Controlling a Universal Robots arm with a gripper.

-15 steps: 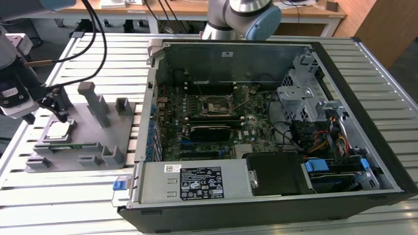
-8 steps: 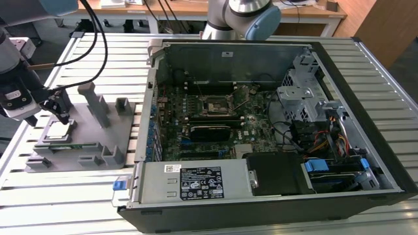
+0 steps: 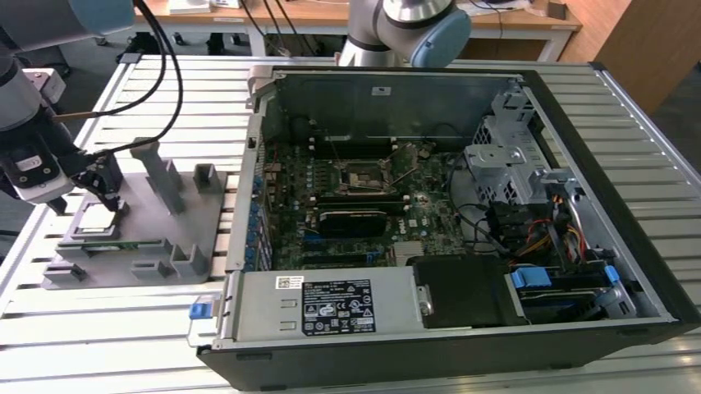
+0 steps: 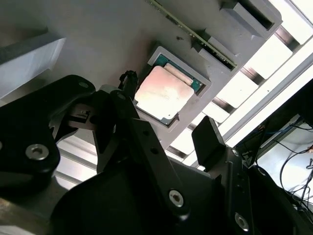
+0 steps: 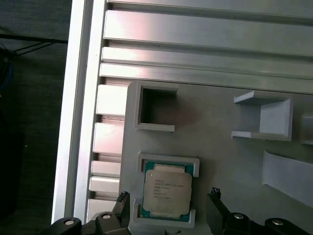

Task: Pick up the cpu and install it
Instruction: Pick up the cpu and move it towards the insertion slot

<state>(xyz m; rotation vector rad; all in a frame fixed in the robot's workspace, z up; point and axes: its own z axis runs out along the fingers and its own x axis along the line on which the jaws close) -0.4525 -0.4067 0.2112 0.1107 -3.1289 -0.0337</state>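
The gripper (image 5: 168, 195) hangs wide open and holds nothing. In both wrist views its two black fingers (image 5: 214, 196) stand one on each side of the cpu (image 5: 166, 192), each clear of the chip, with a gap showing on either side. The cpu lies flat, silver top up, in a shallow square nest on a grey fixture (image 5: 220, 166); its green rim shows around the metal lid. In the second wrist view a thin green memory stick (image 4: 177, 22) stands on edge in a slot of the fixture just beside the nest. Other pockets and upright posts of the fixture are near the nest. The fixture rests on a slatted metal table (image 3: 186, 90). In the exterior view it is at the exterior view's left, and the open case (image 3: 395, 103) lies well apart at the exterior view's right, its motherboard (image 3: 428, 222) exposed with the socket (image 3: 362, 175) near the middle.
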